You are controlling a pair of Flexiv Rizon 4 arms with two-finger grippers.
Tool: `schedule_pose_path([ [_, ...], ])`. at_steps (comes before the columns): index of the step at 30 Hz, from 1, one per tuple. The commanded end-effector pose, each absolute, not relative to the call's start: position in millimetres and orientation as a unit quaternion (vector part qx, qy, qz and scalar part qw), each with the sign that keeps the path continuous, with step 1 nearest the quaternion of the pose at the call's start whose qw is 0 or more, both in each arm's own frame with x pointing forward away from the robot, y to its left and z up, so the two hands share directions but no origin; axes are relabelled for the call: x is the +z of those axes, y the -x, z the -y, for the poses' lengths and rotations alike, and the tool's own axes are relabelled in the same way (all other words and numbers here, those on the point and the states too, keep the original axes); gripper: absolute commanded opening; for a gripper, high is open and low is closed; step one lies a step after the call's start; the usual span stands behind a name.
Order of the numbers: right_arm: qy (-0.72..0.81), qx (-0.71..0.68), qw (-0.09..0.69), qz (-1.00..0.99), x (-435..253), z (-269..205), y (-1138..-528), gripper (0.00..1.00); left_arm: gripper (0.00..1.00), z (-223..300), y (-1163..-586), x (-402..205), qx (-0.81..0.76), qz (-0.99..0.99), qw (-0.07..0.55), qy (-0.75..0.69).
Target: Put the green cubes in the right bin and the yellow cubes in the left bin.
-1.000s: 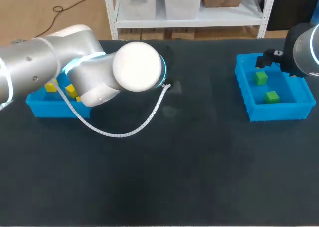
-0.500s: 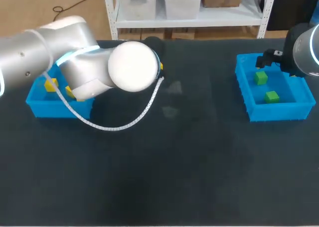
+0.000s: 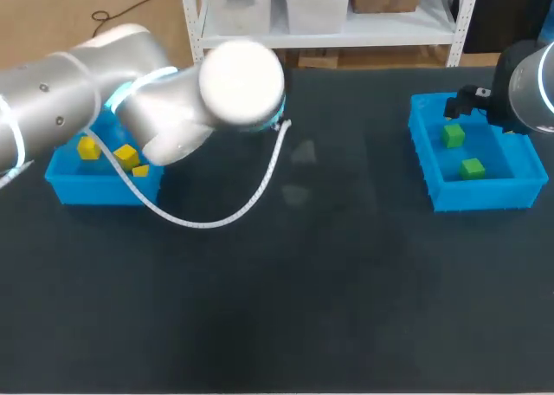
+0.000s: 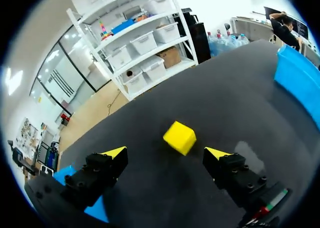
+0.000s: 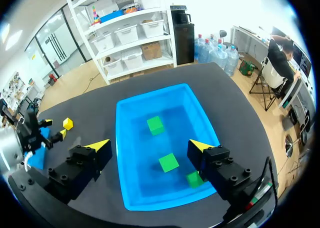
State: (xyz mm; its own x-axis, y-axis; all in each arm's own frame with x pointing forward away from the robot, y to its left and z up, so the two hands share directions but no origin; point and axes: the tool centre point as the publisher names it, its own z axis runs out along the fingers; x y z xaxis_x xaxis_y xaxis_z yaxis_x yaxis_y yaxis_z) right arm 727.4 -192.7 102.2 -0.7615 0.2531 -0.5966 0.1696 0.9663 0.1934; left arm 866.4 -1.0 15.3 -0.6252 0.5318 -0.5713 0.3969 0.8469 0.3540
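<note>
From where I stand, the left arm (image 3: pixel 130 109) comes in at the upper left of the head view. Its big white joint hides the left pincer (image 4: pixel 165 153) from that camera. It also covers the far right corner of the left bin (image 3: pixel 65 187), a blue tray at the frame's left edge. Three yellow cubes (image 3: pixel 87 148) (image 3: pixel 126 156) (image 3: pixel 140 171) show inside that bin, the third half tucked under the arm. A ribbed white cable (image 3: pixel 208 226) loops from the arm down onto the dark tabletop (image 3: pixel 303 308).

The left wrist view fills in what the head view misses. The left pincer is spread wide with nothing in it. A loose yellow cube (image 4: pixel 179 137) lies on the tabletop just ahead of the fingers, in line with the gap and touching neither (you cannot find this cube in the head view at all).

At the upper right of the head view, the right arm (image 3: pixel 528 87) is cut off by the frame edge and overhangs the right bin (image 3: pixel 485 194). Only two cubes show there. The right wrist view shows the right pincer (image 5: pixel 150 145) wide apart over the bin, holding nothing. Below it lie three green cubes (image 5: pixel 155 125) (image 5: pixel 168 162) (image 5: pixel 194 178), the last partly behind one finger.
</note>
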Motion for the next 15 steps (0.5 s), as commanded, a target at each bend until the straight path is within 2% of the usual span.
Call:
schedule_pose_path([
  [1,-0.113,0.065,0.331,-0.935,101,193,-725,1.00,1.00,12,-910,-2,0.112,-0.903,0.315,-0.270],
  [8,-0.113,0.065,0.331,-0.935,101,193,-725,1.00,1.00,16,-932,-11,0.139,-0.902,0.298,-0.279],
  [15,-0.113,0.065,0.331,-0.935,101,193,-725,1.00,1.00,19,-929,-20,0.132,-0.907,0.282,-0.285],
])
